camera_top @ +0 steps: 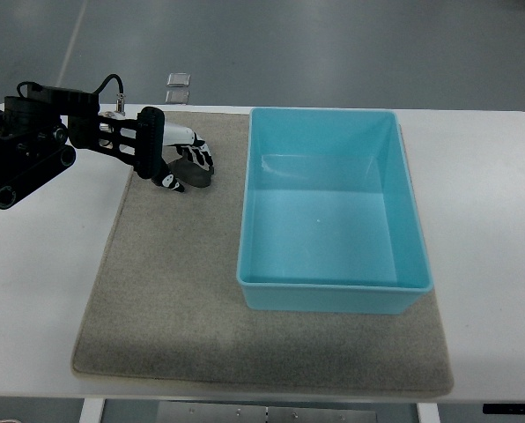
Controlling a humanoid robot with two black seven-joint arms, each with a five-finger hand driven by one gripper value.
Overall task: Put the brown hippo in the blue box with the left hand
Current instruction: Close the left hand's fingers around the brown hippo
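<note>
The brown hippo [195, 175] is a small dark brown lump at the far left part of the grey mat [174, 308], mostly covered by my hand. My left hand [182, 166] reaches in from the left edge on a black arm, and its white and black fingers [170, 181] curl around the hippo. The hippo sits low, at or just above the mat; I cannot tell if it is lifted. The blue box [333, 113] stands open and empty on the mat, just right of the hand. My right arm does not show.
The mat lies on a white table [483, 176] that reaches to the right and left edges. Two small clear square items [177, 86] lie beyond the table's far edge. The box's left wall [247, 194] stands close to the hand.
</note>
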